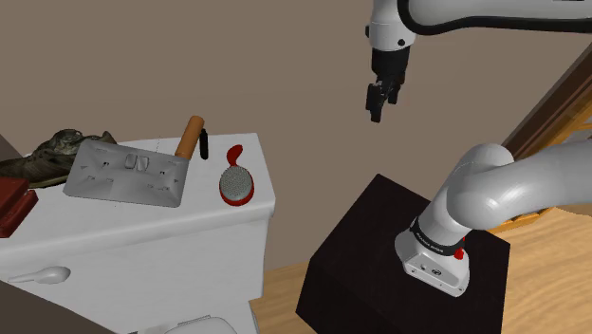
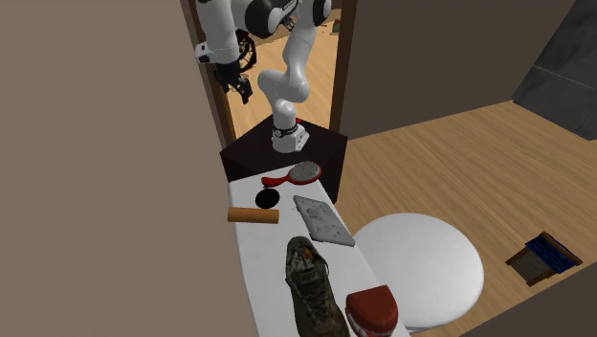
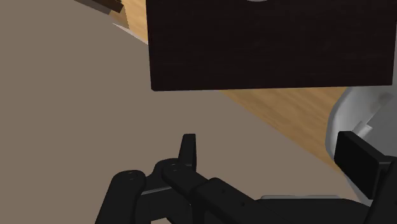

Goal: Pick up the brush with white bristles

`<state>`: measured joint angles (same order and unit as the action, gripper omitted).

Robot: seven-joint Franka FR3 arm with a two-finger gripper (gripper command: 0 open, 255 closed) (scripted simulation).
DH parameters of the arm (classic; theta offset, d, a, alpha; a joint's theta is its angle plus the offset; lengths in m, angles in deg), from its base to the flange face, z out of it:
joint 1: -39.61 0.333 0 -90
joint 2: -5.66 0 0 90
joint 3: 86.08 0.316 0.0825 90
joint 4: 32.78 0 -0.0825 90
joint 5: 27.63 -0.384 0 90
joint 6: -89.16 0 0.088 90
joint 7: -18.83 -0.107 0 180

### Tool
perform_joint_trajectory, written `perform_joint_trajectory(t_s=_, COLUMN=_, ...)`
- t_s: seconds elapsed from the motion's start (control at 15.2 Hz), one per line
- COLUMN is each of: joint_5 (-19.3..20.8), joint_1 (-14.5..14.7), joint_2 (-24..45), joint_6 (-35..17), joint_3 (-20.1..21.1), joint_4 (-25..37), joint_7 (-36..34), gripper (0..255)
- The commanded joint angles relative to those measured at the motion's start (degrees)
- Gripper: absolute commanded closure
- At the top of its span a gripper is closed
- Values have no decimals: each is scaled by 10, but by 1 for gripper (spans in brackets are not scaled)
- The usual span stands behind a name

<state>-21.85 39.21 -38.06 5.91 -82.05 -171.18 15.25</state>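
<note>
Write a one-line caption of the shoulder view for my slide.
The gripper hangs high, well apart from the red-handled brush lying on the white surface.

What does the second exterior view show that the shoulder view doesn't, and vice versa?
The second exterior view adds a small brown-and-blue item on the wood floor. The shoulder view adds the white flush lever on the tank's front. Both share the red-handled brush with pale bristles, the wooden cylinder, the grey plate and the camouflage shoe, all on the white tank top. Both also show the dark stand and the claw, up in the air apart from the brush.
</note>
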Motion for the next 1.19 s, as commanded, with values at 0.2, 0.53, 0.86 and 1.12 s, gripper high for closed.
perform_joint_trajectory(t_s=0.2, joint_5=-37, joint_1=10, joint_2=23, joint_6=-13, joint_3=33, joint_4=11, joint_7=-49, gripper=0)
perform_joint_trajectory(t_s=0.53, joint_5=-90, joint_1=23, joint_2=75, joint_6=-41, joint_3=87, joint_4=43, joint_7=-129, gripper=0)
perform_joint_trajectory(t_s=0.86, joint_5=-127, joint_1=30, joint_2=140, joint_6=-71, joint_3=139, joint_4=90, joint_7=-208, gripper=0)
perform_joint_trajectory(t_s=1.12, joint_5=-143, joint_1=33, joint_2=201, joint_6=-94, joint_3=179, joint_4=140, joint_7=-272, gripper=0)
